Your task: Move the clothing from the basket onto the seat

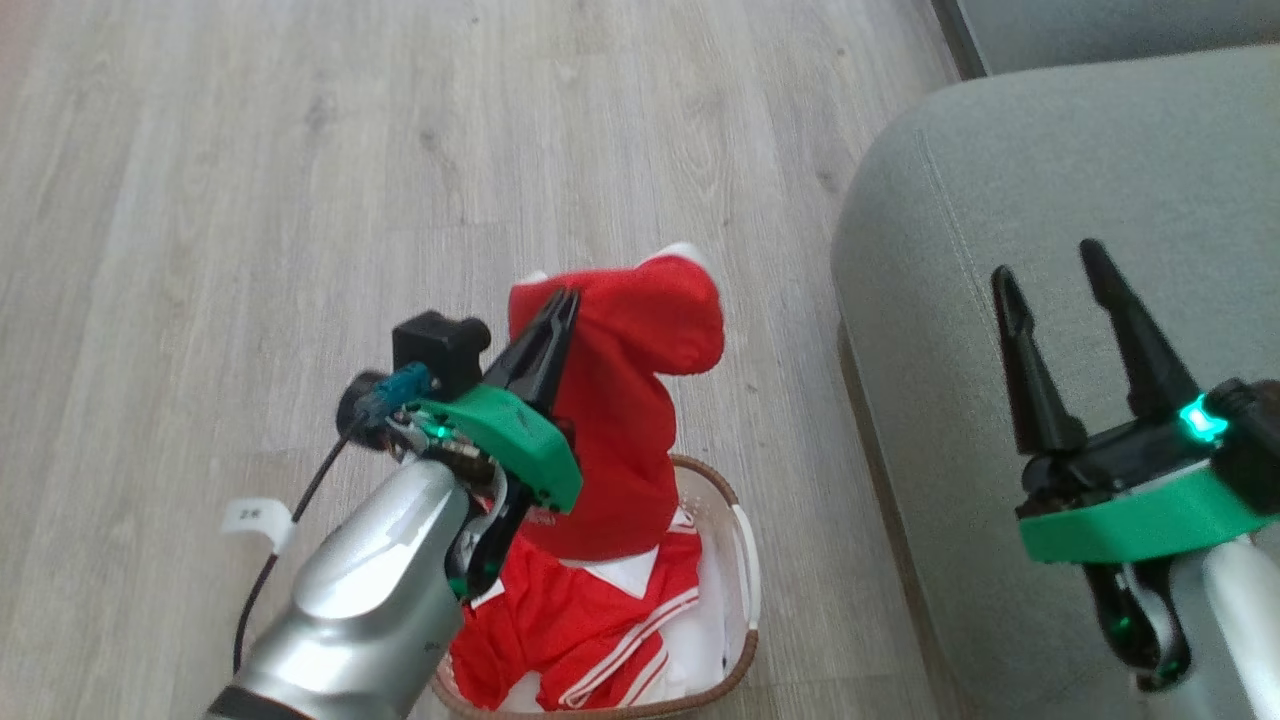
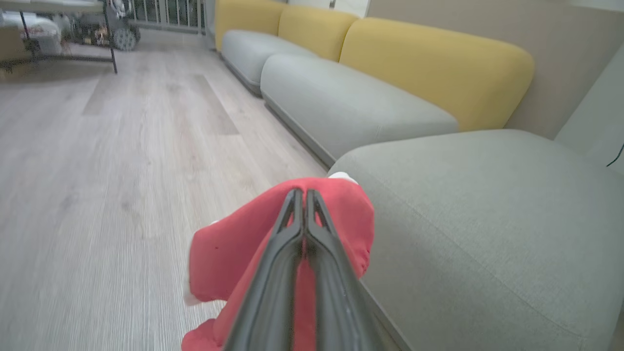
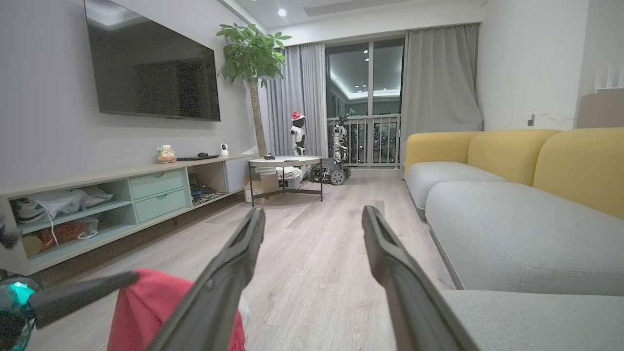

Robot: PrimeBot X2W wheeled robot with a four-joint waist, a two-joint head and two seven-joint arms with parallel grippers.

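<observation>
Two pincers are at work. The left pincer (image 1: 568, 297) is clamped tight on a fold of a bright red, soft sportswear garment (image 1: 620, 400) with white trim, and cloth is draped over both sides of its pressed-together fingers. The right pincer (image 1: 1048, 268) is spread wide and grips nothing. A large grey-green fabric-upholstered sofa seat (image 1: 1050, 150) lies beneath it.

The held garment is hung from the left pincer's tips. Its long axis runs roughly straight down, with the bunched top at the tips and the lower end pointed into a small oval cream perforated plastic basket (image 1: 745, 570) with a brown woven-look rim, directly below that pincer. More red garments (image 1: 590, 620) with white side stripes are piled in the basket. Whether the hanging hem is clear of them cannot be told.

Several things could go wrong from here. Only a thin fold is pinched, so the cloth could be lost on a sideways swing and dropped on the pale wooden floor (image 1: 300, 200) between basket and seat. If the hem is trailing low, it could be caught on the rim or the pile, and the light basket could be dragged or tipped. The swinging cloth could also be snagged on the right pincer's spread fingers.
</observation>
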